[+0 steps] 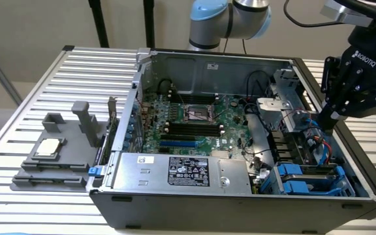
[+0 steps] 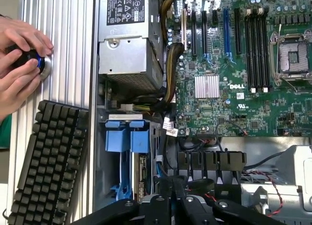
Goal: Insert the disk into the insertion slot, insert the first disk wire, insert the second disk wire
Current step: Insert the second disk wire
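Observation:
The open computer case [image 1: 240, 205] lies on a slatted table. At its front corner, on the exterior view's right, the insertion slot [image 1: 305, 180] [image 2: 126, 133] shows its bright blue rails and tabs. A blue carrier frame sits in it, and beside it shows a narrow strip of the disk [image 2: 143, 178]. A blue wire [image 1: 318, 143] [image 2: 158, 167] and a thin red wire [image 1: 330, 147] run down just behind the bay. My black gripper [image 1: 330, 125] [image 2: 173, 183] hangs over these wires, its tip close to the blue one. I cannot tell whether it touches or holds anything.
The silver power-supply box [image 1: 175, 171] [image 2: 127, 54] lies along the case front, beside the green motherboard [image 1: 195, 117] [image 2: 234, 84]. A grey fixture with a chip [image 1: 47, 147] stands on the table. A person's hands [image 2: 22, 54] rest on a knob next to a black keyboard [image 2: 48, 161].

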You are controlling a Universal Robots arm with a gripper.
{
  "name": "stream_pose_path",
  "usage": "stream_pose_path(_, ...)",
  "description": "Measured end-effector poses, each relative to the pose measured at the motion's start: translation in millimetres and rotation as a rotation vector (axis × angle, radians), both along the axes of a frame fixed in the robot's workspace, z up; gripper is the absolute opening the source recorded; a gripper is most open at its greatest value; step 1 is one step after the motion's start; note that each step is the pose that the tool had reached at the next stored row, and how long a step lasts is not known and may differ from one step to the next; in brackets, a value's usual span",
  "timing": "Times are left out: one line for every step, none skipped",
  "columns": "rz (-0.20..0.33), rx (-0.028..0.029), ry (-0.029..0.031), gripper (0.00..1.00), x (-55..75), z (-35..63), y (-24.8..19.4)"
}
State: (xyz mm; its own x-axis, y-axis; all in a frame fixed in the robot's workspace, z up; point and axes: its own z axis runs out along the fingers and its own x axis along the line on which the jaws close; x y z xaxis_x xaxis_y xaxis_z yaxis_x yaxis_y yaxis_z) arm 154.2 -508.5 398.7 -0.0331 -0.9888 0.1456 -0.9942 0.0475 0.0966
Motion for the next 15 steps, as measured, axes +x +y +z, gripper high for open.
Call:
stream_pose_path(0.0, -0.0009, 0.0, 0.18, 0.0, -0.1, 0.0)
stream_pose_path(0.0, -0.0023, 0.0, 0.18, 0.0, -0.2, -0.1)
stream_pose_path(0.0, -0.0044, 0.0003, 0.18, 0.0, -0.3, -0.3)
stream_pose_path(-0.001, -0.0076, 0.0012, 0.18, 0.0, -0.3, -0.9)
stream_pose_path(-0.001, -0.0105, 0.0022, 0.18, 0.0, -0.5, -1.7)
stream_pose_path(-0.001, -0.0141, 0.0035, 0.18, 0.0, -0.6, -2.7)
stream_pose_path(-0.002, -0.0174, 0.0048, 0.18, 0.0, -0.6, -4.0)
stream_pose_path(-0.002, -0.0208, 0.0059, 0.18, -0.1, -0.7, -5.6)
stream_pose_path(-0.002, -0.0237, 0.007, 0.18, 0.0, -0.7, -7.4)
stream_pose_path(-0.002, -0.0264, 0.008, 0.18, 0.0, -0.8, -9.4)
stream_pose_path(-0.002, -0.029, 0.0091, 0.18, 0.0, -0.7, -11.4)
stream_pose_path(-0.002, -0.0313, 0.0105, 0.18, 0.0, -0.7, -13.3)
stream_pose_path(-0.002, -0.0338, 0.0121, 0.18, 0.0, -0.8, -15.3)
stream_pose_path(-0.002, -0.0357, 0.0135, 0.18, 0.0, -0.7, -17.5)
stream_pose_path(-0.002, -0.0375, 0.0149, 0.18, 0.0, -0.8, -19.9)
